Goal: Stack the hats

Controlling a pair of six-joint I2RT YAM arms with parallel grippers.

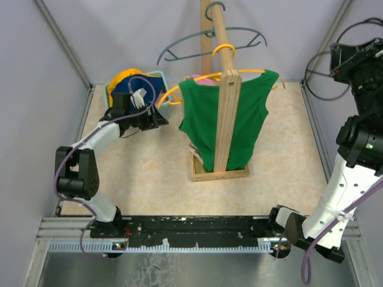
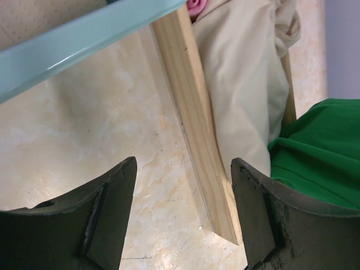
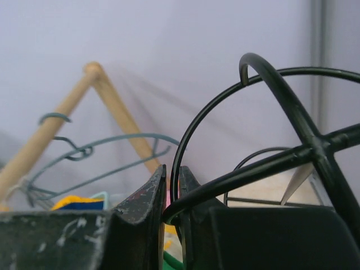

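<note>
A navy hat [image 1: 133, 87] lies on a yellow-orange hat [image 1: 121, 76] in a teal bin [image 1: 160, 76] at the back left. Both also show low in the right wrist view as the navy hat [image 3: 84, 205] and the yellow-orange hat [image 3: 76, 198]. A beige hat [image 2: 242, 84] lies on the table behind the wooden rack foot [image 2: 194, 129], with a bit of pink fabric [image 2: 195, 5] beyond it. My left gripper [image 1: 161, 116] [image 2: 183, 166] hangs open and empty just in front of the bin. My right gripper [image 1: 338, 60] [image 3: 171, 171] is raised at the far right, shut on a black wire frame with round hoops.
A green sleeveless shirt [image 1: 209, 119] hangs on a yellow hanger [image 1: 173, 89] from the wooden rack [image 1: 227, 101] mid-table. A grey-blue hanger hangs higher on the rack's pole. Grey walls close in the left, back and right sides.
</note>
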